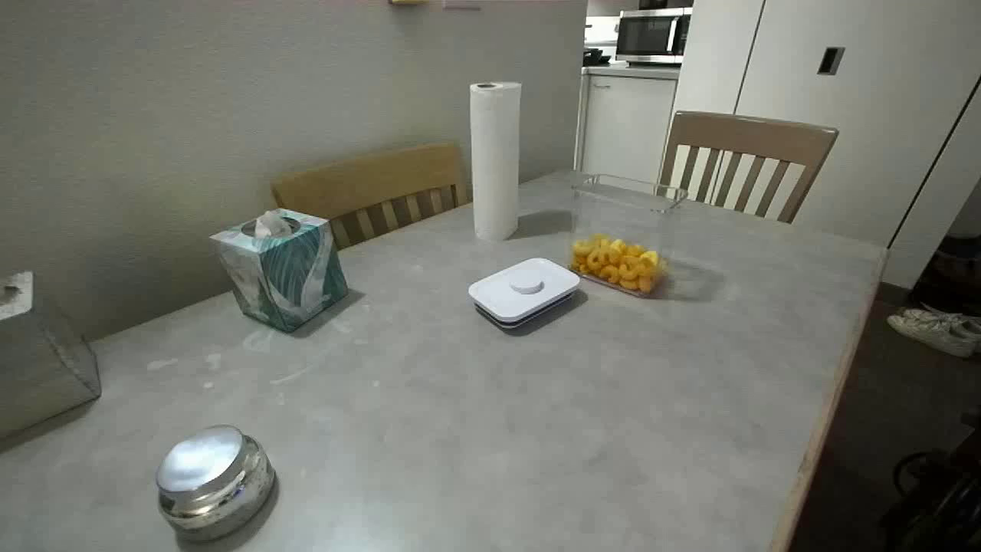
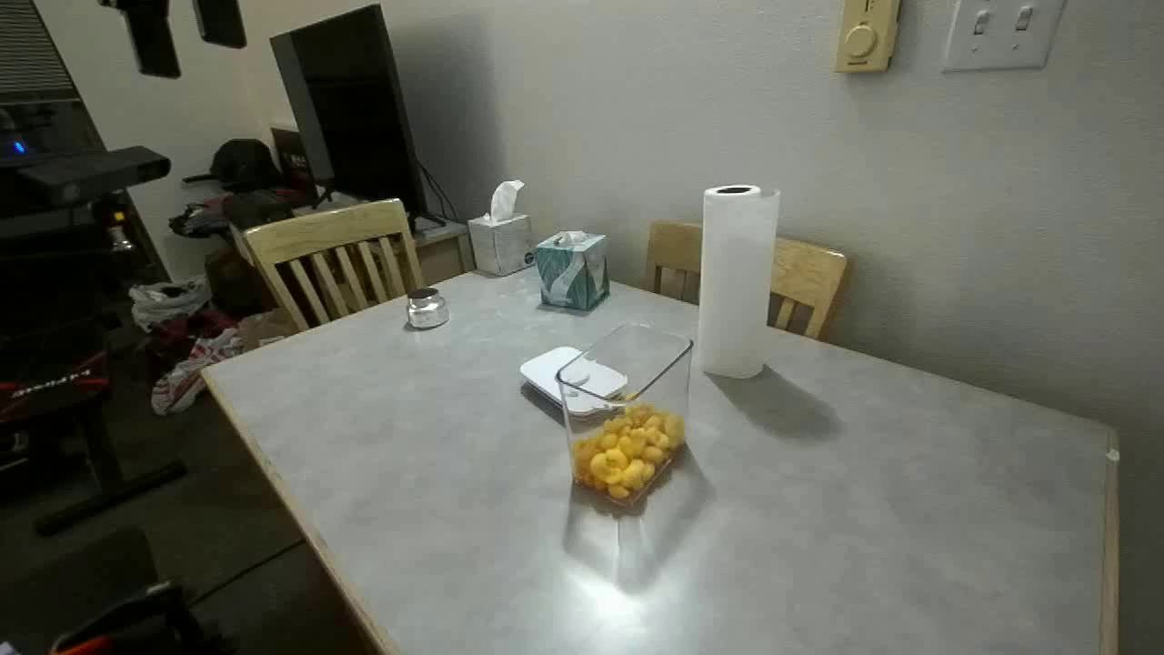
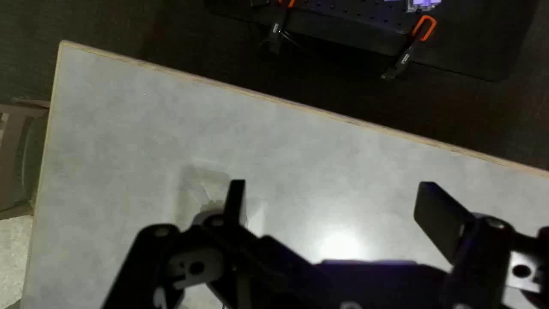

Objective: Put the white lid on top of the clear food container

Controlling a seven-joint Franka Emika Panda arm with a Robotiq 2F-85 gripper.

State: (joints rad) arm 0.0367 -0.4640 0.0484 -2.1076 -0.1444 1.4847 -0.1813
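Note:
The white lid (image 1: pixel 497 297) lies flat on the table, button up; in an exterior view it shows partly behind and through the container (image 2: pixel 544 368). The clear food container (image 2: pixel 627 450) stands upright and open-topped beside the lid, with yellow-orange pieces at its bottom; it shows in an exterior view (image 1: pixel 613 264) too. My gripper (image 3: pixel 333 184) is open and empty, above the table with its fingers wide apart. Its two dark fingers (image 2: pixel 194 56) show at the top left in an exterior view, away from lid and container. The lid is out of the wrist view. Only the container's shadow is clear there.
A tall paper-towel roll (image 1: pixel 495 165) stands behind the container and lid. A teal tissue box (image 1: pixel 283 268), a grey tissue box (image 2: pixel 500 244) and a shiny metal-lidded jar (image 1: pixel 216 483) stand farther off. Chairs (image 2: pixel 332 264) and a wall border the table (image 3: pixel 141 111).

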